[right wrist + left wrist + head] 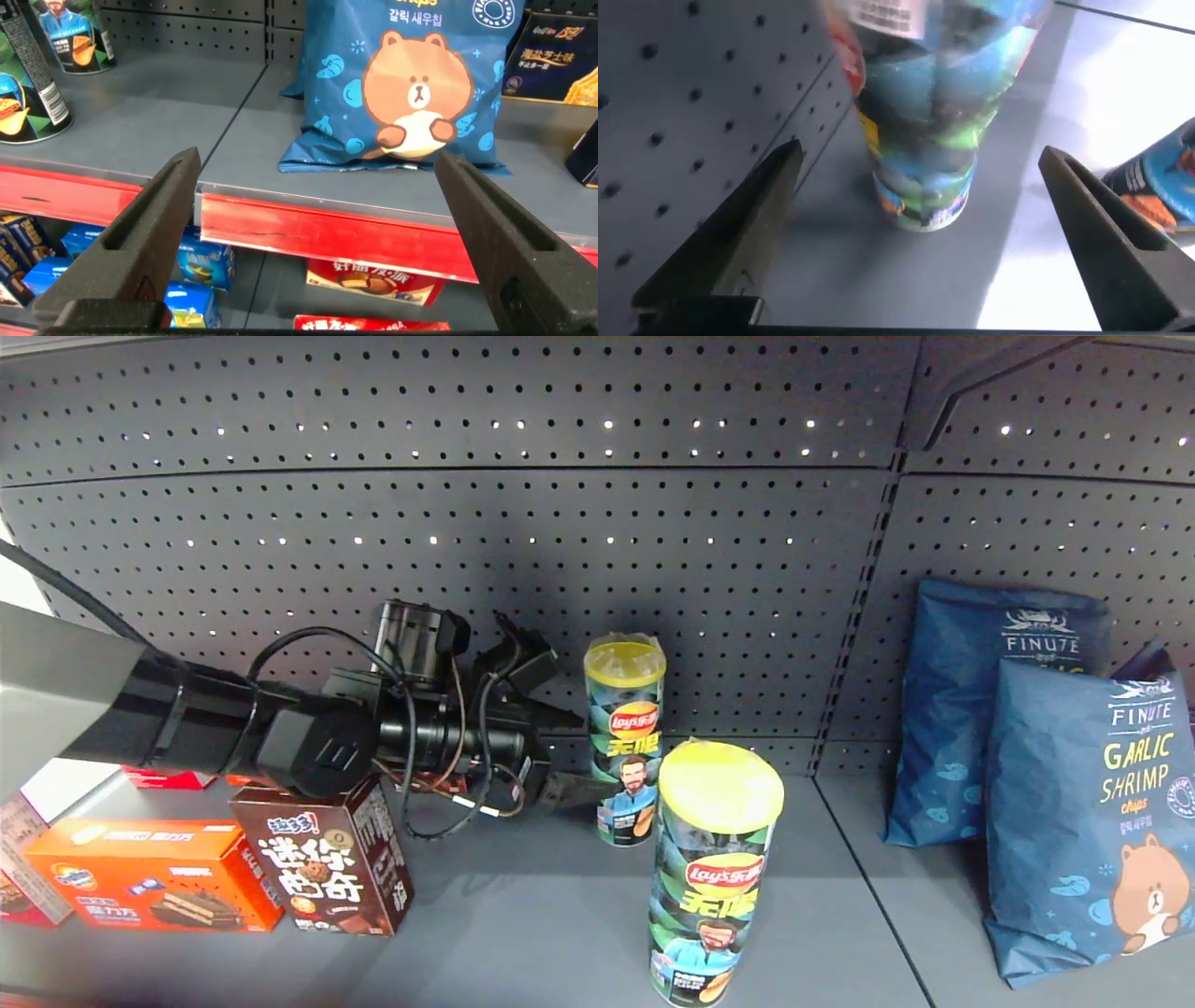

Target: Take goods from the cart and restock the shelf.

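The placing step looks all but done: the rear can (624, 737), a tall chip can with a yellow lid, stands upright on the shelf (523, 915), close to the pegboard (560, 523) behind it. The left gripper (577, 756) lies level just to the left of that can with its fingers spread wide. From the wrist, they frame the can without seeming to touch it, so the can stands on its own. The next move likely calls for a straight pull-back away from the rear can, jaws kept wide so neither finger clips it, then a trip to the cart for more goods. The front can (714, 868), of the same kind, stands nearer the shelf edge, to the right of the rear can and apart from it. Both lids are on, so their contents are hidden. Left of the rear can, below the arm, are a shut brown box (322, 868) and an orange box (154, 887). Well to its right, past the shelf seam, two sealed blue bags (1088, 821) lean upright. The right gripper (320, 159) hangs before the shelf edge far to the right of the rear can, spread and empty.
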Controlling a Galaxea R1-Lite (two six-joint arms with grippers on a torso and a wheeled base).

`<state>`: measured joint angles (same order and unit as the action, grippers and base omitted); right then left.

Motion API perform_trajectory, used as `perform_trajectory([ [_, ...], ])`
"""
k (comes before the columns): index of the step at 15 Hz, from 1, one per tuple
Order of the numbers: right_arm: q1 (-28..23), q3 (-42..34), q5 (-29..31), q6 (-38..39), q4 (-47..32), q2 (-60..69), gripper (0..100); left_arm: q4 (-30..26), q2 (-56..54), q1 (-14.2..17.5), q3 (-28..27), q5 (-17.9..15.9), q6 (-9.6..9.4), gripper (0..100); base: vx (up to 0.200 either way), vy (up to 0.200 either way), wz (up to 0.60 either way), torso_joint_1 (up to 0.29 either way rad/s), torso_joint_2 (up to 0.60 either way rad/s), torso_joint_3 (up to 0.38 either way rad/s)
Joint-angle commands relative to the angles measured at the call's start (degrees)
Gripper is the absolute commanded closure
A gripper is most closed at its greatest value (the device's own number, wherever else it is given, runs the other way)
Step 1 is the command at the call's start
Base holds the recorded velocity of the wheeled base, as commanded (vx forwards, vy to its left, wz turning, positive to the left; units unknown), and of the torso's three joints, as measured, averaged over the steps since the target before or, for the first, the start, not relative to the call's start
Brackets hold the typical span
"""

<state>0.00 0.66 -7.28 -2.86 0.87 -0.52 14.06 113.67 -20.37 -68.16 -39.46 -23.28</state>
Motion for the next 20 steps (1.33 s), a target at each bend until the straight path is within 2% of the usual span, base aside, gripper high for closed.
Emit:
perform_trajectory([
  [1,0.00,0.04,-0.02,0.05,0.01,-0.09,0,-0.08,-4.15,0.77,4.17,1.23,-0.71,0,0.000,0.000,0.00,0.000,0.00,0.000],
  [4,0.00,-0.04,-0.02,-0.04,0.01,-0.09,0,0.18,-5.38,0.60,7.43,6.15,-1.76,0,0.000,0.000,0.00,0.000,0.00,0.000],
  [7,0.00,0.04,-0.02,-0.04,0.01,-0.09,0,0.18,-5.30,0.51,5.93,10.46,-1.33,0,0.000,0.000,0.00,0.000,0.00,0.000],
  [10,0.00,-0.04,-0.02,-0.04,0.01,-0.09,0,0.18,-4.68,0.16,5.32,12.48,-0.36,0,0.000,0.000,0.00,0.000,0.00,0.000],
  [16,0.00,-0.04,-0.02,-0.04,0.01,-0.09,0,1.59,-2.75,-1.43,5.14,16.08,0.26,0,0.000,0.000,0.00,0.000,0.00,0.000],
  [18,0.00,0.04,-0.02,-0.04,0.01,-0.09,0,3.79,-1.87,-2.48,5.14,18.10,2.01,0,0.000,0.000,0.00,0.000,0.00,0.000],
  [19,0.00,-0.04,-0.02,0.05,0.01,-0.09,0,5.19,-1.17,-3.18,4.96,20.39,3.86,0,0.000,0.000,0.00,0.000,0.00,0.000],
  [20,0.00,0.04,-0.02,-0.04,0.01,-0.09,0,5.90,-0.73,-3.27,4.88,21.18,4.12,0,0.000,0.000,0.00,0.000,0.00,0.000],
])
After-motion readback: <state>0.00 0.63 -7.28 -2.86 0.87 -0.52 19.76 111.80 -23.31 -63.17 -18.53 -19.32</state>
